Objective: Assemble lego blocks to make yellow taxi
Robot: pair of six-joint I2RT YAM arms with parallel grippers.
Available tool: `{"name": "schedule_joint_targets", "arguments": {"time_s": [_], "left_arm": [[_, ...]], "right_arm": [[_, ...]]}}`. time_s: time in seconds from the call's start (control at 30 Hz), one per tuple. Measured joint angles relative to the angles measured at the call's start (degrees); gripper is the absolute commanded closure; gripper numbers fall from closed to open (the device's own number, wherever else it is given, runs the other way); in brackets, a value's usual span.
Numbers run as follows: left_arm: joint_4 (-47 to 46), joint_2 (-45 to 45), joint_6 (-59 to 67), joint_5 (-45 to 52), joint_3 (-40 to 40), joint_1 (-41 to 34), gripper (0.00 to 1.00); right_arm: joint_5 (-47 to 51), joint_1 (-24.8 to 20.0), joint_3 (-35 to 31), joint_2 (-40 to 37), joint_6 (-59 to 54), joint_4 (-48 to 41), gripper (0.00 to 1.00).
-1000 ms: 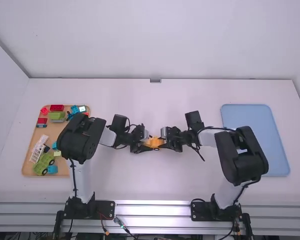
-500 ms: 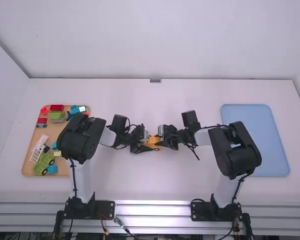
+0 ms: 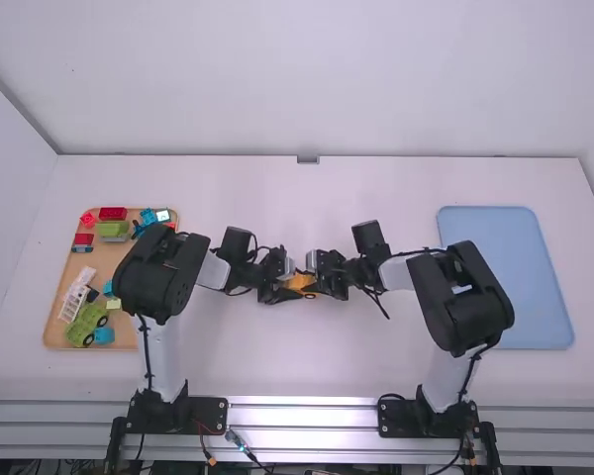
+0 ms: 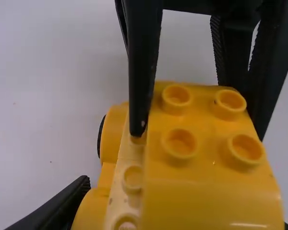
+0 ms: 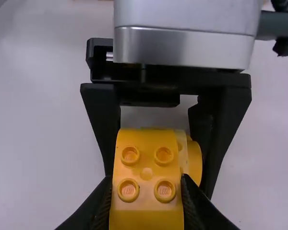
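Near the table's middle, the left gripper [image 3: 285,289] and the right gripper [image 3: 319,285] face each other around an orange-yellow toy car [image 3: 301,283]. In the left wrist view, the left gripper [image 4: 182,213] is shut on the car, whose wheeled base [image 4: 116,136] sticks out at one side under a studded yellow block [image 4: 206,158]. The right gripper's fingertips [image 4: 140,112] press on both sides of this block. Seen from the right wrist, the right gripper [image 5: 146,189] is shut on the yellow block [image 5: 146,160], with the left gripper's fingers straddling the car farther off.
A wooden tray [image 3: 54,336] at the left holds red, green, blue and white pieces, including a green wheeled base [image 3: 85,324]. A pale blue tray [image 3: 495,233] lies at the right, partly behind the right arm.
The right gripper has moved left, over more of the car and closer to the left gripper, which has kept still.
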Motion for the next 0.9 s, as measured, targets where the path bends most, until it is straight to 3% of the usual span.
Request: {"name": "schedule_joint_targets", "arguments": {"time_s": [0.9], "left_arm": [[-0.15,0.00,0.63,-0.44,0.00,0.44,0.40]], "right_arm": [[-2.80,-0.44,1.99,4.13,4.55,3.72,0.95]]}}
